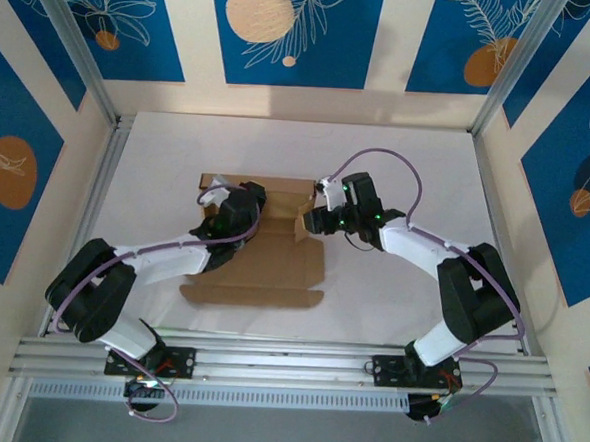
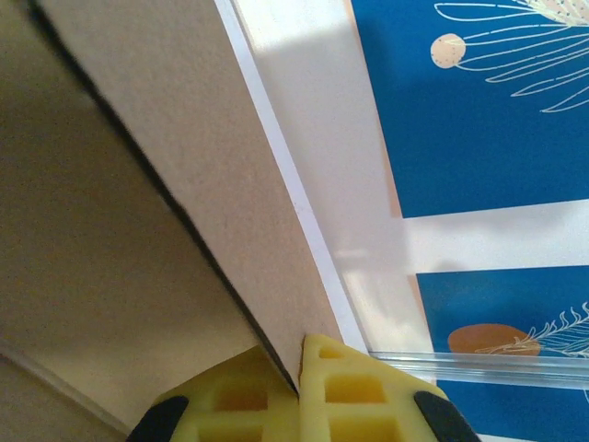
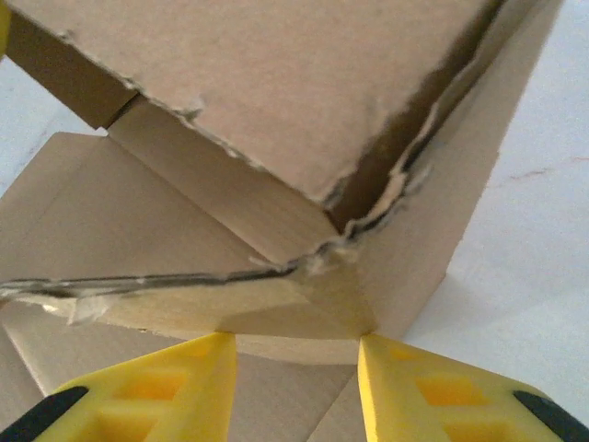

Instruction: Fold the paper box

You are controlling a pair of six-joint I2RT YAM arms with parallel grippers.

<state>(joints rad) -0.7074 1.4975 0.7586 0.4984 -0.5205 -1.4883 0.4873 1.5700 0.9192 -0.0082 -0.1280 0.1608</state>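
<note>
- Top external camera: sitting high above and behind arm bases [image 1: 151,358], looking down and forward; taking in whole tabletop [image 1: 399,157], paper box [image 1: 272,275], patterned walls [image 1: 287,30]; farthest, widest view.
- Left wrist camera: looking out along left fingers [image 2: 359,391] at bottom of frame, pointing nearly level past cardboard toward walls; sitting very close to paper box.
- Right wrist camera: looking along right fingers [image 3: 166,387], angling down at box corner and tabletop; close range.
- Overlap: all three showing paper box; left wrist and top sharing walls; right wrist and top sharing tabletop.
</note>
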